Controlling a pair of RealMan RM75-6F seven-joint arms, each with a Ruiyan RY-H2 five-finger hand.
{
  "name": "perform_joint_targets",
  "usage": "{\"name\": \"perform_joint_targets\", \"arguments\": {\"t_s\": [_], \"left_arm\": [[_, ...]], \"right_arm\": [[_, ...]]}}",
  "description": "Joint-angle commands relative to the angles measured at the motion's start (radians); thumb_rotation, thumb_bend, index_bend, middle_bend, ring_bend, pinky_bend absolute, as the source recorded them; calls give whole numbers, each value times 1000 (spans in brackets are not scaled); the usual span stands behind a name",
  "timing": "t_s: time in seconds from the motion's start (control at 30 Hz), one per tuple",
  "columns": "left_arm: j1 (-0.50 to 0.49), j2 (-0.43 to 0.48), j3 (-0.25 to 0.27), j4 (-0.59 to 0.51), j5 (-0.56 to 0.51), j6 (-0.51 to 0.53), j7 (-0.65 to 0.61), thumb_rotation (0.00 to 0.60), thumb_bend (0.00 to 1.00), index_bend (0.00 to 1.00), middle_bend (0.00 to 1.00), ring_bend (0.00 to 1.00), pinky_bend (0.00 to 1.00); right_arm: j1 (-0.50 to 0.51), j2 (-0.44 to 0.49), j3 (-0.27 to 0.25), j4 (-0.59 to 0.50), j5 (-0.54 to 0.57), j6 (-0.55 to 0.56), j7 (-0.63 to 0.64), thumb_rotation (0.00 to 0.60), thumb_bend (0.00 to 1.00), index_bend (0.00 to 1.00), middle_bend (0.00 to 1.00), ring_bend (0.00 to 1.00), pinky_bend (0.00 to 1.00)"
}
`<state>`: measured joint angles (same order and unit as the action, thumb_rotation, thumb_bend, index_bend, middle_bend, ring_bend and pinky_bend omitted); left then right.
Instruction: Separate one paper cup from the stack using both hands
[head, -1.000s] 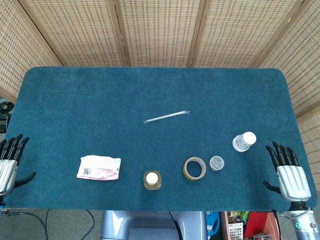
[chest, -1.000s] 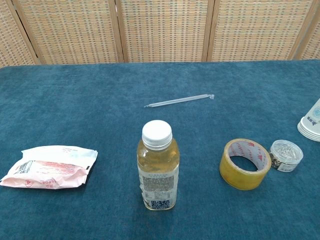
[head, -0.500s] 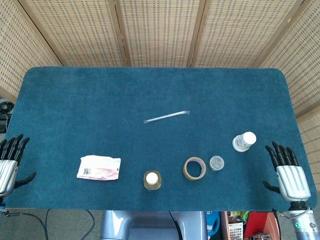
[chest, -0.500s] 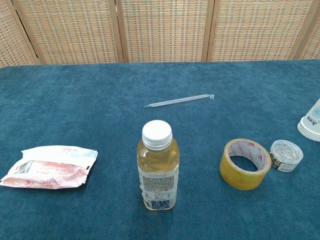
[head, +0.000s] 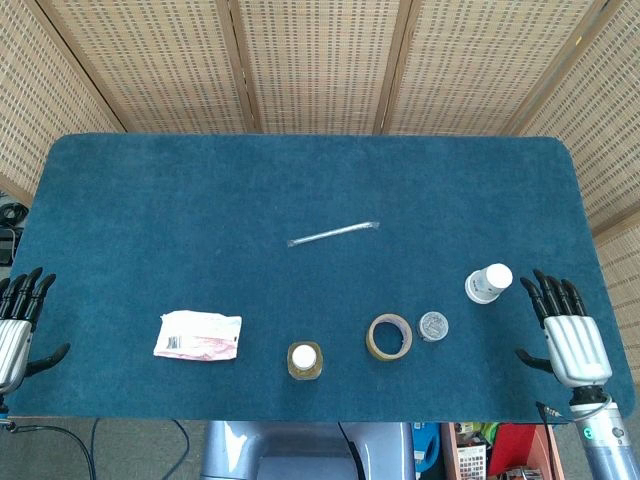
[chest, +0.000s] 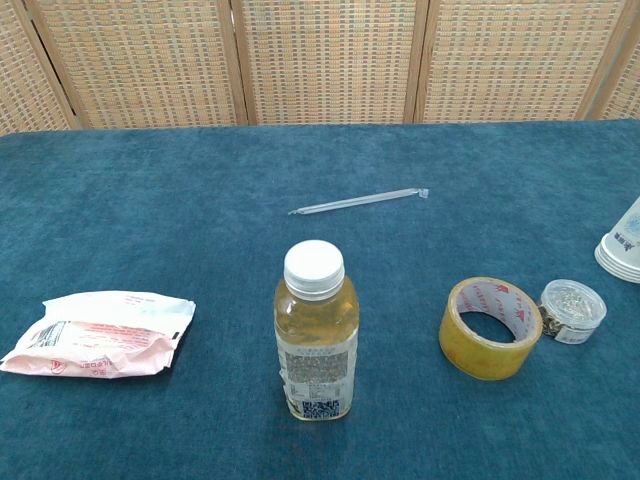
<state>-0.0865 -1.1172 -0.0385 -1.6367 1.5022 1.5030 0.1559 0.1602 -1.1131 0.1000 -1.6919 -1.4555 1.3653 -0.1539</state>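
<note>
Right hand fingers: spread apart and extended on the right hand (head: 572, 335), nothing grasped; the fingertips lie just beside the stack, not touching it.
Left hand fingers: likewise splayed on the left hand (head: 18, 325), empty, at the far left table edge, well apart from everything (seen in the head view only).
Step in hand: judged as the first reach, with no cup yet taken.
How it is best done: the stack should be closed on low around its lower cups by the nearer right hand, then lifted and brought toward the middle, where the top cup's rim can be pinched by the left hand and drawn straight along the stack's axis; a hard squeeze would likely crush the thin walls.
Task's thing: a short stack of white paper cups with blue print (head: 487, 283), standing upside down, its nested rims showing as bands at the right edge of the chest view (chest: 622, 249).
Position: on the blue felt-covered table (head: 300, 180), near the right edge, beyond a small clear round container (head: 433, 325) and a yellowish tape roll (head: 389, 336).
</note>
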Motion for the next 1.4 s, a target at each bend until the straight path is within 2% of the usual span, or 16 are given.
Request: {"name": "perform_joint_targets", "arguments": {"t_s": [0.03, 0.33, 0.53, 0.87, 1.13, 1.4], "left_arm": [[-1, -2, 0, 1, -1, -3, 5, 600, 203, 0, 0, 0, 0], [-7, -12, 5, 3, 3, -14, 23, 600, 203, 0, 0, 0, 0], [-8, -15, 2, 9, -5, -17, 26, 600, 203, 0, 0, 0, 0], [-10, -25, 3, 13, -4, -19, 41, 600, 203, 0, 0, 0, 0], [-13, -33, 5, 15, -6, -25, 59, 600, 203, 0, 0, 0, 0], [-16, -38, 5, 13, -10, -30, 79, 600, 203, 0, 0, 0, 0]], "right_arm": [[55, 36, 39, -44, 61, -76, -39, 600, 88, 161, 42, 0, 139], [173, 48, 92, -91, 230, -240, -165, 600, 111, 237, 115, 0, 194], [270, 9, 109, -55, 415, -359, -270, 600, 124, 272, 158, 0, 217], [356, -55, 113, 30, 557, -408, -314, 600, 127, 291, 176, 1, 243], [405, -74, 95, 79, 649, -429, -364, 600, 130, 291, 177, 3, 250], [433, -98, 76, 144, 704, -456, -359, 600, 156, 305, 186, 7, 265]]}}
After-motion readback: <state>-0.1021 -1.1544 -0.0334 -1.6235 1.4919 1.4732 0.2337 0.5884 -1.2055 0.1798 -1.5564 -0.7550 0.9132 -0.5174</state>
